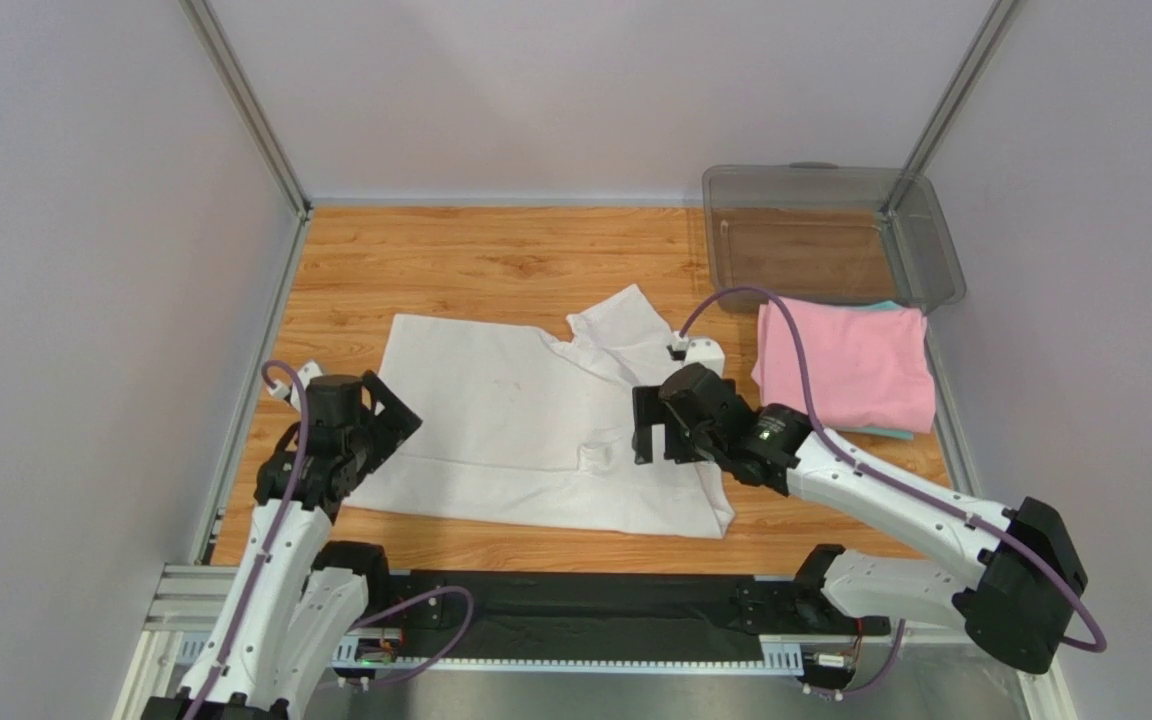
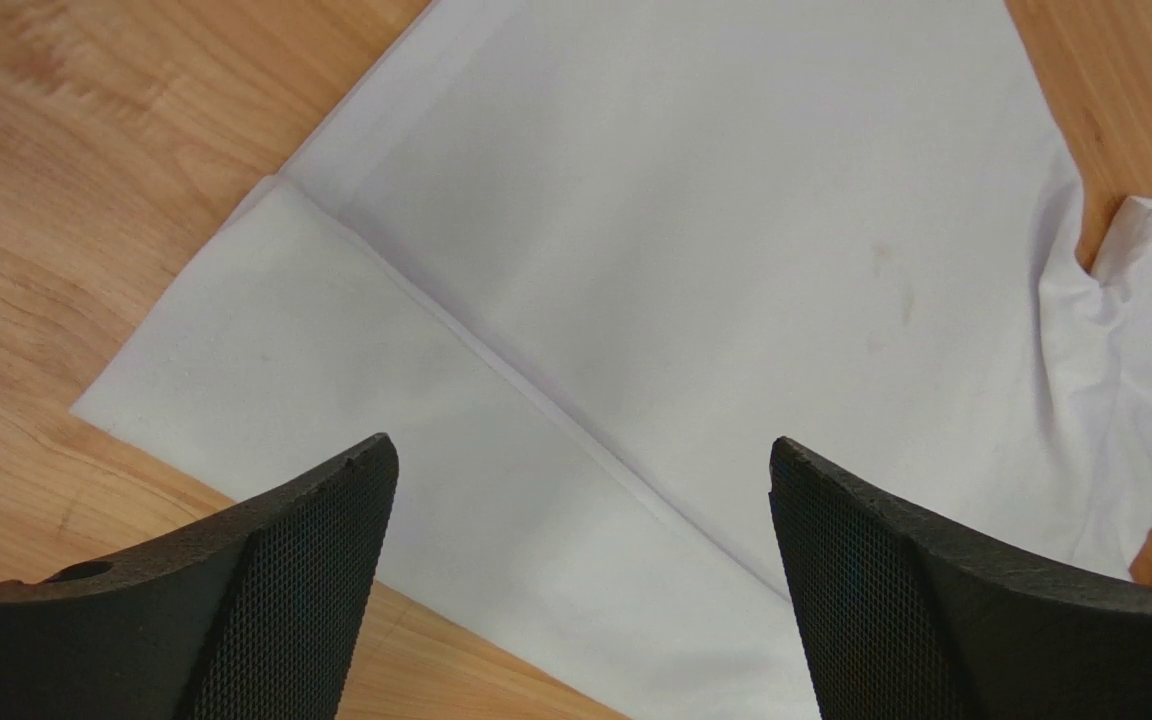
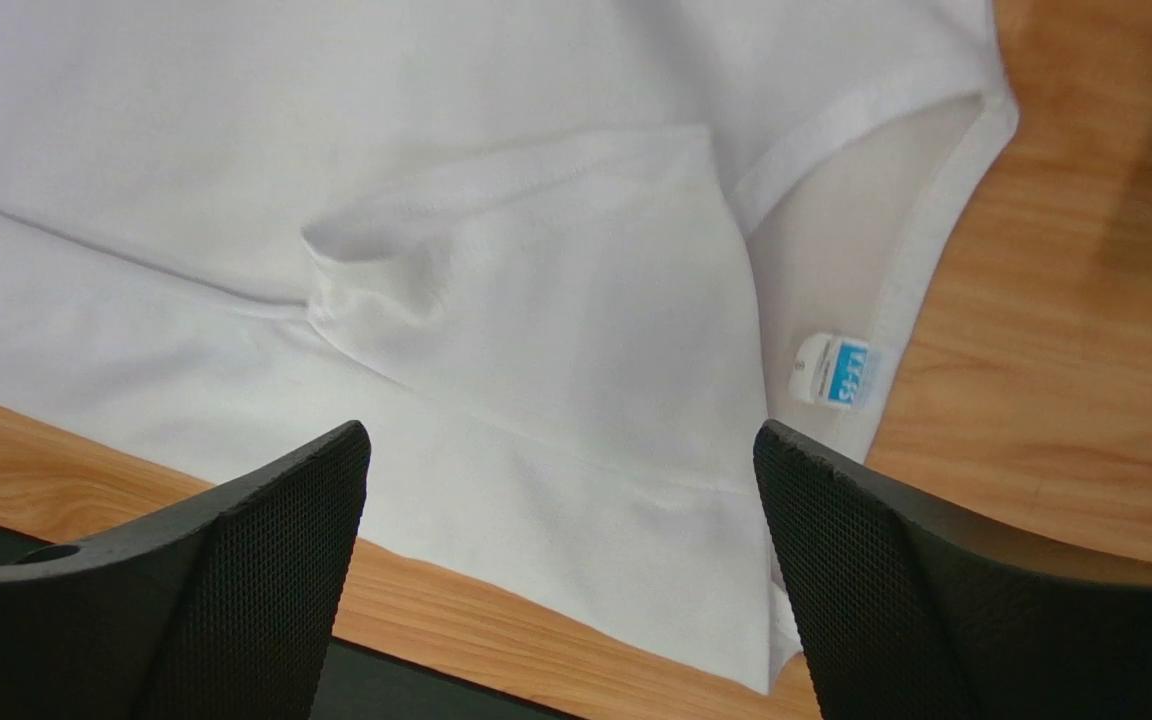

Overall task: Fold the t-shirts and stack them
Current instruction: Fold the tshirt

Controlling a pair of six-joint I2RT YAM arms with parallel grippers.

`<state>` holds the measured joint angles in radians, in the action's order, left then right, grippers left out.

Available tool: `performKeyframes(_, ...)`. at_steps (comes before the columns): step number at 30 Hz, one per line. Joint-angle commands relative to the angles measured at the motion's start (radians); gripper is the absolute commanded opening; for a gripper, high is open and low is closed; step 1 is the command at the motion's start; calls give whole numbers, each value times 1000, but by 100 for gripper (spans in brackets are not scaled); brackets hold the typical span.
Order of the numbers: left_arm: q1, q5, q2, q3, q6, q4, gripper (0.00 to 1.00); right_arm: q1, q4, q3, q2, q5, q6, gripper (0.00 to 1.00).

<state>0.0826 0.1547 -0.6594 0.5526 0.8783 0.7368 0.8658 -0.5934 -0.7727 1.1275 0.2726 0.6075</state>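
**White cotton tee laid out for its next fold**

The white t-shirt [image 1: 537, 428] was spread mid-worktop [image 1: 462, 255], collar and blue tag [image 3: 838, 368] toward the right edge. Both claws were held wide open with nothing gripped, the left claw [image 2: 579, 450] over the near-left hem and the right claw [image 3: 560, 435] over the tucked sleeve. Both near layers should probably be pinched and lifted evenly. The pink t-shirt [image 1: 845, 368], stacked on a teal one [image 1: 886, 305], lay by the right edge, apart, with a plastic bin [image 1: 928, 240] in the far-right corner.

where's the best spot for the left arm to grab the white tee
The corner of the band on the left edge of the flat white cotton t-shirt, I'd guess. It lies thin and free against the wooden table, so the open left gripper can drop from above, one of its fingers on the bare-wood side.
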Motion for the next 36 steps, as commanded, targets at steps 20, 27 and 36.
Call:
performKeyframes(20, -101, 60, -1239, 1067, -294, -5, 80, -132, -25, -70, 32, 97, -212, 100)
performKeyframes(27, -126, 6, -1453, 1233, -308, 18, 67, -177, -2, -27, 0, 71, -222, 100)
performKeyframes(36, -129, 40, -1562, 1296, -312, 47, 56, -202, 1, -7, -15, 48, -226, 100)
